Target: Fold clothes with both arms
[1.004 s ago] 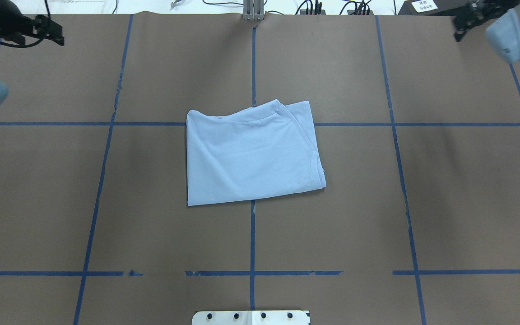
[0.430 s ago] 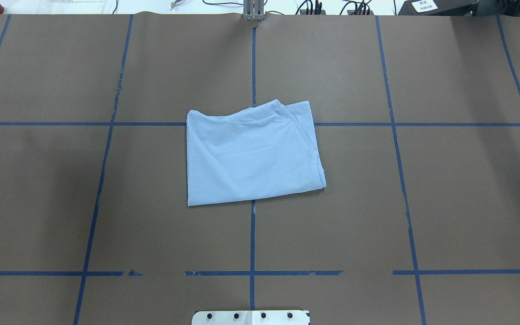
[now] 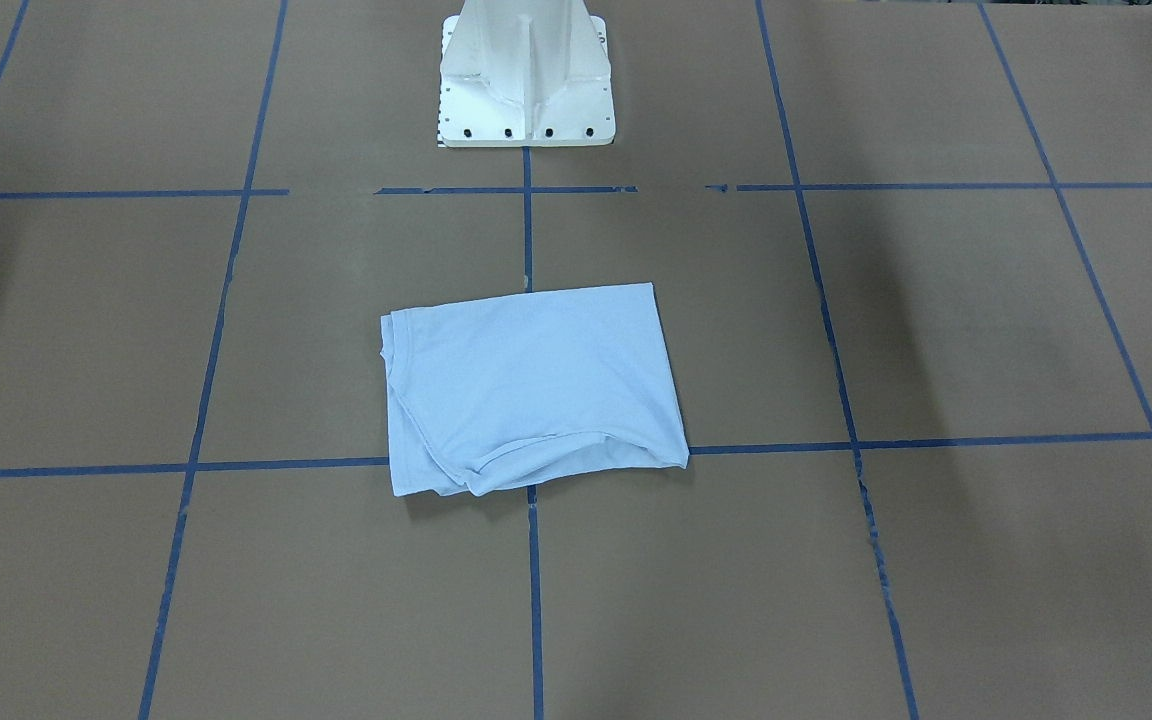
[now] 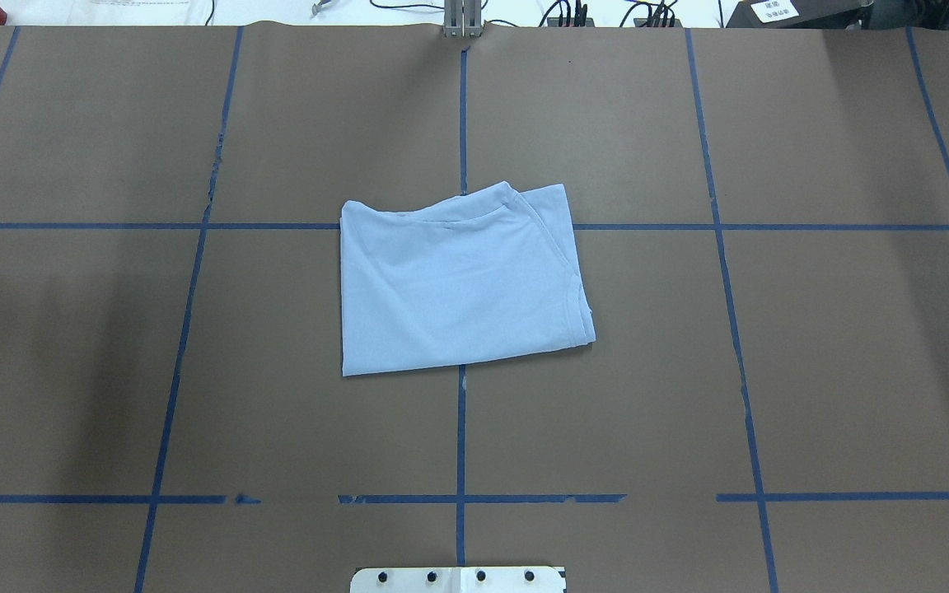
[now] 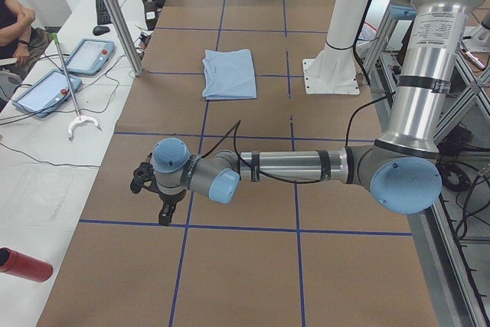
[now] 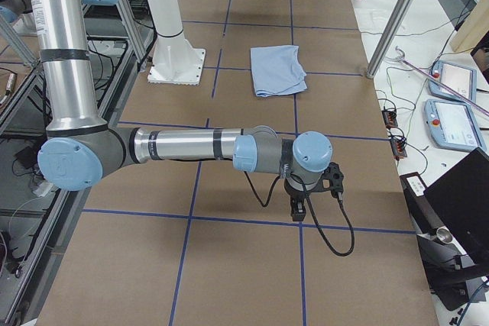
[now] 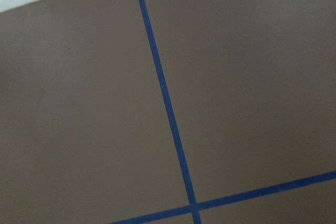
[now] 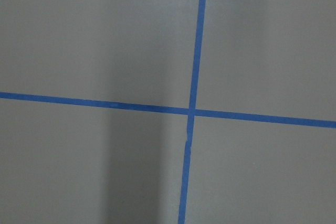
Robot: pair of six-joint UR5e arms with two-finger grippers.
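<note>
A bench (image 4: 853, 371) with a brown top, ruled into large squares by blue tape lines (image 4: 460, 445), carries a pale blue T-shirt (image 4: 458, 288) folded into a rough rectangle. The shirt lies flat near the middle, over a crossing of two tape lines, with its hemmed edges stacked along one side. A white pedestal base (image 3: 526, 80), showing a row of dark bolts, stands at the robot's edge of the bench, well apart from the shirt.

Pale-blue T-shirt (image 4: 458, 288) lies folded flat at mid table (image 4: 771, 371).
</note>
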